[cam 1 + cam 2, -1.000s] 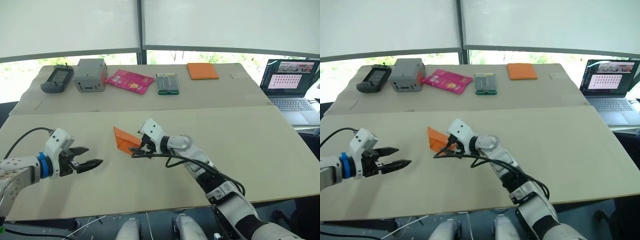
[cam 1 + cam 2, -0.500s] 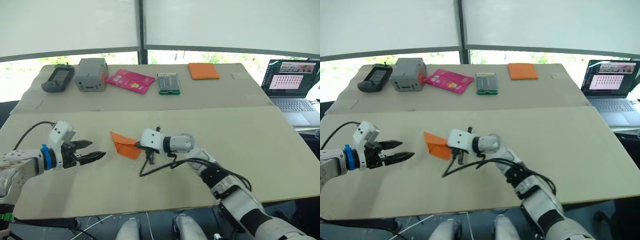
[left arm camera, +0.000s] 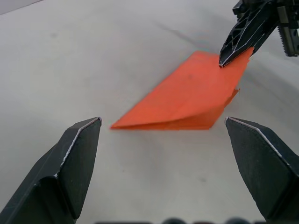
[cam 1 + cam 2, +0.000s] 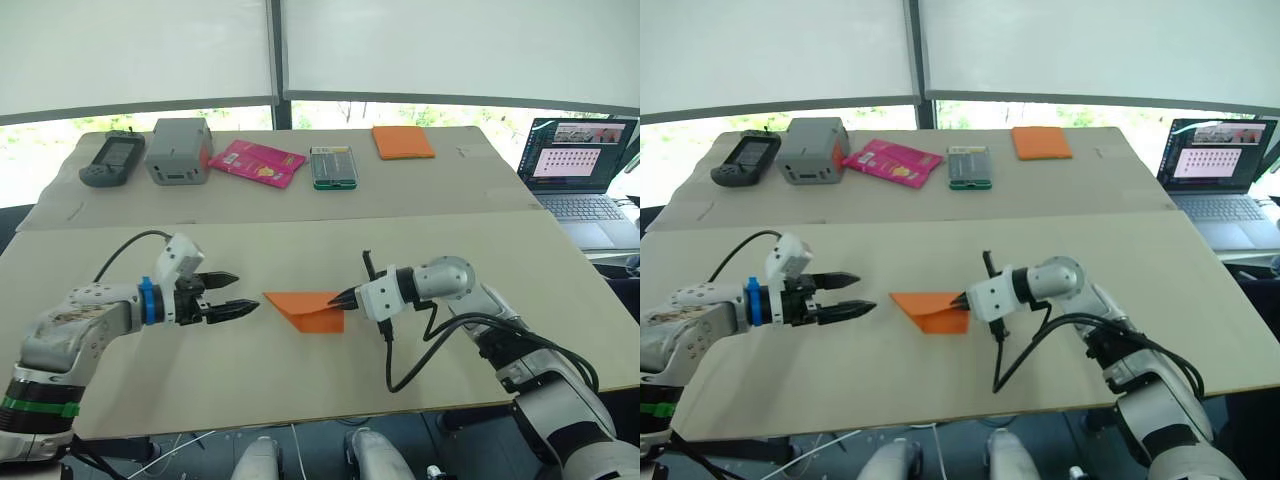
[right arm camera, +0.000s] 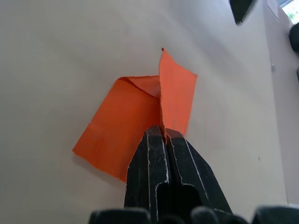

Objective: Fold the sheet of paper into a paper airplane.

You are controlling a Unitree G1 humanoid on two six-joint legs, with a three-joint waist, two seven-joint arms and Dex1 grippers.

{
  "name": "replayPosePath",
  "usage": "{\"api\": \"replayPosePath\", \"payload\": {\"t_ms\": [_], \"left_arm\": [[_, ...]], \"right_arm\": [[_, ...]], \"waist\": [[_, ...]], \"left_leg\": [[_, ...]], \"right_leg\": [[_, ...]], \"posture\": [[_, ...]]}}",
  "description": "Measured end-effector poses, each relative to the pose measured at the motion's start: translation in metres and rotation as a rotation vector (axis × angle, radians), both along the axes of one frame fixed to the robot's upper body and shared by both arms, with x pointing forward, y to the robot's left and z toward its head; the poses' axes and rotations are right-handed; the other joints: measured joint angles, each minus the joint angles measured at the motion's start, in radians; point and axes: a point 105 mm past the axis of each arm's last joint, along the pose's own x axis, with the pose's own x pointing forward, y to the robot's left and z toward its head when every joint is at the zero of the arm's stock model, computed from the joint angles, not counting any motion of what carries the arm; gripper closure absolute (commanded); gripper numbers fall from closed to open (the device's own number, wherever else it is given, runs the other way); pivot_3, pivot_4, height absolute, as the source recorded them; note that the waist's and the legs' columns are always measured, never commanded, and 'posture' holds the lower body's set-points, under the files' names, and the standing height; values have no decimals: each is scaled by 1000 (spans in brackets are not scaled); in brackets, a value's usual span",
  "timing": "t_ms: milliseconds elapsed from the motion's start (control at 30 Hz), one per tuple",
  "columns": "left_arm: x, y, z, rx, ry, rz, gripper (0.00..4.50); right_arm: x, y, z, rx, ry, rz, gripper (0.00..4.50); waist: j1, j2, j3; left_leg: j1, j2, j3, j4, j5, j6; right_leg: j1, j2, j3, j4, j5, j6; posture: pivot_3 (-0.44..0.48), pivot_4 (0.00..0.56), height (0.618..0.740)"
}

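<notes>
Right tool (image 4: pixel 343 297) still pinching paper airplane (image 4: pixel 305 308), dragged rightward; left tool (image 4: pixel 235 306) wide.

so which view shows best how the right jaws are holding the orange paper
The right wrist view: the right gripper is shut on a raised fold of the sheet of paper. The left wrist view shows the pinch from the front; the eye views show it small, from above.

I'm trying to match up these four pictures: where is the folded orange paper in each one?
Left eye view: paper airplane at table centre, between both arms.
Right eye view: same spot.
Left wrist view: ahead, framed by open jaws.
Right wrist view: pinched at its edge.
Shared landmark: the right gripper clamping it.
</notes>
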Motion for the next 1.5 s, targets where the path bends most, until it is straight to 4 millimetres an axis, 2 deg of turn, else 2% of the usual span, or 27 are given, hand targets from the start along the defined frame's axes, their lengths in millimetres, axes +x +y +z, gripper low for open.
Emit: {"api": "replayPosePath", "payload": {"t_ms": [133,267,433,533,633,733,833,933,1133,1300,1333,1433,1500], "left_arm": [[5,-14,8,-33,-100,-73,0],[5,-13,-4,9,-41,-141,0],[12,-26,-3,-2,-65,-258,1564],[13,-30,-13,45,-92,-324,2541],[11,-40,-30,51,-90,-395,3553],[17,-45,-36,58,-122,-403,4463],[25,-52,-47,78,-155,-395,4463],[27,-51,-61,112,-141,-392,4463],[29,-44,-65,138,-160,-391,4463],[28,-42,-68,147,-174,-402,4463],[27,-43,-69,144,-172,-402,4500],[24,-46,-72,135,-175,-410,4500],[24,-47,-72,135,-182,-417,4500]], "right_arm": [[-7,-6,-5,-8,-11,46,4474],[-11,-8,-4,-15,-41,86,4474],[-8,-6,3,-12,-92,126,4500],[-6,-4,6,-6,-112,142,4500],[-6,-2,0,-5,-93,149,4500],[-6,-1,-2,-3,-83,146,4500],[-5,0,-3,0,-81,143,4500],[-5,0,-5,-4,-81,137,4500],[-6,-4,-12,-4,-55,116,4500],[-13,-3,-14,39,12,90,4500],[-14,-3,-14,44,30,81,3889],[-17,-9,-14,38,97,22,2940],[-22,-13,-9,91,199,-49,2940]], "waist": [[2,0,0],[0,0,0],[1,0,0],[2,0,0],[2,0,0],[4,0,0],[6,0,0],[5,0,0],[4,0,0],[5,0,0],[6,0,0],[11,1,0],[17,1,-1]], "left_leg": [[0,0,0,1,0,0],[0,0,0,1,0,0],[0,0,0,2,0,0],[0,0,0,2,0,0],[0,0,0,2,0,0],[0,0,0,2,0,0],[1,-1,0,3,0,0],[0,-1,0,3,0,1],[1,-1,0,3,0,1],[8,-1,0,3,-1,2],[11,-1,0,3,-2,4],[14,-1,0,3,-2,4],[14,-1,0,3,-2,4]], "right_leg": [[0,0,0,0,0,0],[0,0,0,0,0,0],[1,0,0,0,0,0],[1,0,0,0,0,-1],[1,0,0,1,0,-1],[1,0,0,1,0,-1],[1,0,1,2,1,-1],[1,0,1,2,1,-1],[2,0,1,3,1,-1],[10,0,0,1,0,-1],[13,0,0,0,0,-1],[16,0,1,0,0,0],[16,0,1,0,0,-1]], "posture": [[0,150,740],[0,150,740],[0,150,740],[0,150,740],[0,150,740],[0,150,740],[0,150,740],[0,150,740],[0,150,740],[0,150,740],[0,150,740],[0,150,740],[0,150,740]]}}
